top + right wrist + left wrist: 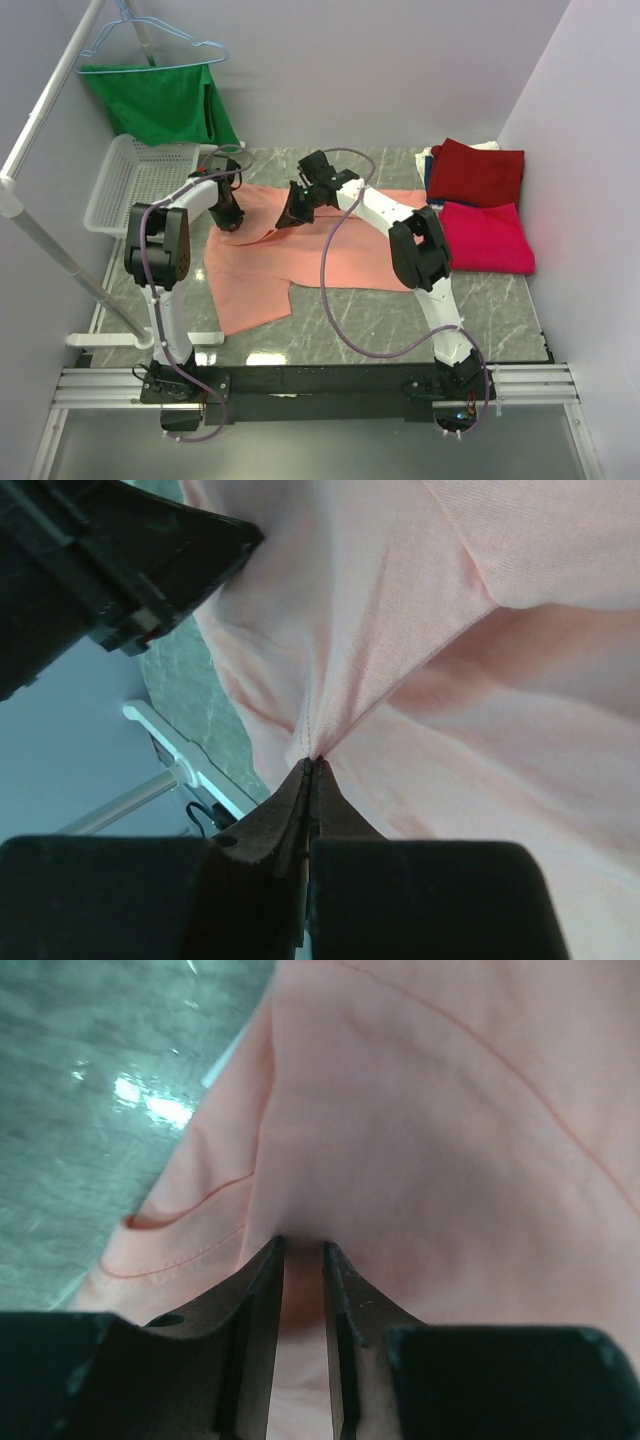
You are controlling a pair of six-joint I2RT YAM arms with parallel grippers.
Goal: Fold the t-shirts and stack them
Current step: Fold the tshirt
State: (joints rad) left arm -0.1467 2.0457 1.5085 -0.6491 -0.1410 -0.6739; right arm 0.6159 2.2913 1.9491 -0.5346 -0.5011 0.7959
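The salmon-pink t-shirt (300, 265) lies partly spread on the marble table. My left gripper (228, 216) is at its far left edge and my right gripper (291, 214) is in from its far edge, left of the middle. In the left wrist view the jaws (302, 1245) stand narrowly apart with the pink cloth (420, 1120) beneath them. In the right wrist view the gripper (314, 762) is shut tight on a seam of the cloth (400, 620), which pulls up into a ridge. The dark red t-shirt (478, 172) and the crimson-pink t-shirt (487, 237) lie folded at the right.
A white mesh basket (135, 180) stands at the far left. A green garment (160, 100) hangs on a light-blue hanger above it. A slanted white pole (60, 260) runs along the left side. White walls close in the table.
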